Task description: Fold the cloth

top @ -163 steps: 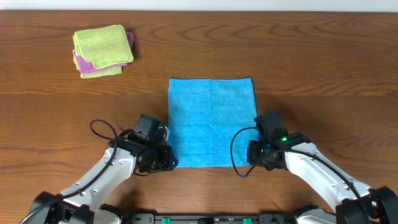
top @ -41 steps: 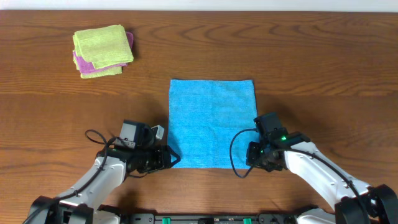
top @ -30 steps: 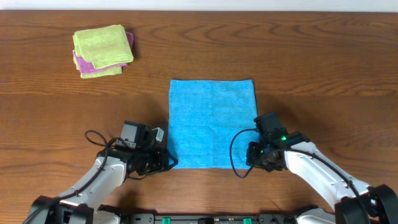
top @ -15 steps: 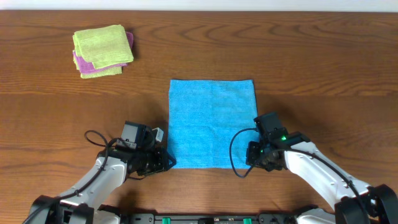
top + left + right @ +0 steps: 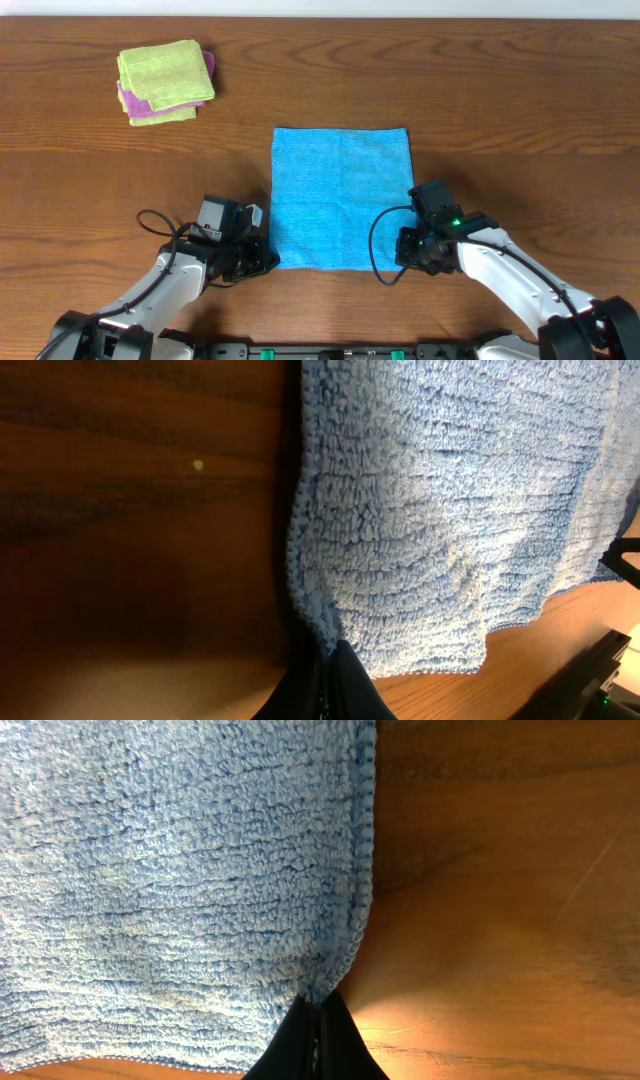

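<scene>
Overhead, the blue cloth (image 5: 340, 195) lies flat on the table (image 5: 500, 90), near corners masked by my arms; wrist cameras show my left claw (image 5: 327, 665) and right claw (image 5: 318, 1020) each clamped on its hem.

Even, bright overhead view; wrist views dim, shadowed, sharp.

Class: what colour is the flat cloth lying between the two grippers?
The cloth is plain blue, clearest in the overhead view.

dark wooden table (image 5: 520, 110), pale wall strip (image 5: 320, 8) beyond
</scene>
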`<action>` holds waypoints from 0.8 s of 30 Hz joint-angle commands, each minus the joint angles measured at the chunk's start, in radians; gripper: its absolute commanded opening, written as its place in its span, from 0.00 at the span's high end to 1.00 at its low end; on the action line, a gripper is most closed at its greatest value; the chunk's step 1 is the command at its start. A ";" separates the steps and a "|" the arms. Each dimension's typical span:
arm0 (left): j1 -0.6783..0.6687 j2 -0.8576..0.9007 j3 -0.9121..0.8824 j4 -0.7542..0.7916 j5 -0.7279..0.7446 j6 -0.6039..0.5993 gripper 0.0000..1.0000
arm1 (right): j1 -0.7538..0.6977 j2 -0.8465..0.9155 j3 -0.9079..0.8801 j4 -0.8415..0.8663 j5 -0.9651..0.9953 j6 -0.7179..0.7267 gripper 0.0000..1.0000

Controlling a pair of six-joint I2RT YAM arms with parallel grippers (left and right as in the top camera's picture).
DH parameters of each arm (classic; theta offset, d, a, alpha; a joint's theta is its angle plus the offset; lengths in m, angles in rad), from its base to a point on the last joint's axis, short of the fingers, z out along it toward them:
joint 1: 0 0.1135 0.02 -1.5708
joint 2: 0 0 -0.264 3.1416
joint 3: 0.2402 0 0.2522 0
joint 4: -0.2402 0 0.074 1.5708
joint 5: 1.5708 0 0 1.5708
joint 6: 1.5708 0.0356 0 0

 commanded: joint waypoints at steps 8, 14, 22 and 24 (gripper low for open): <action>-0.004 0.018 0.067 -0.023 0.003 -0.006 0.94 | -0.006 -0.140 0.053 -0.064 0.010 -0.024 0.98; -0.004 0.016 0.170 -0.077 0.004 0.005 0.94 | -0.006 -0.215 0.058 -0.083 0.011 -0.024 0.98; -0.004 0.016 0.245 -0.107 -0.002 0.021 0.94 | -0.006 -0.249 0.063 -0.095 0.011 -0.024 0.98; -0.004 0.016 0.249 -0.110 0.001 0.018 0.94 | -0.006 -0.249 0.074 -0.099 0.014 -0.024 0.98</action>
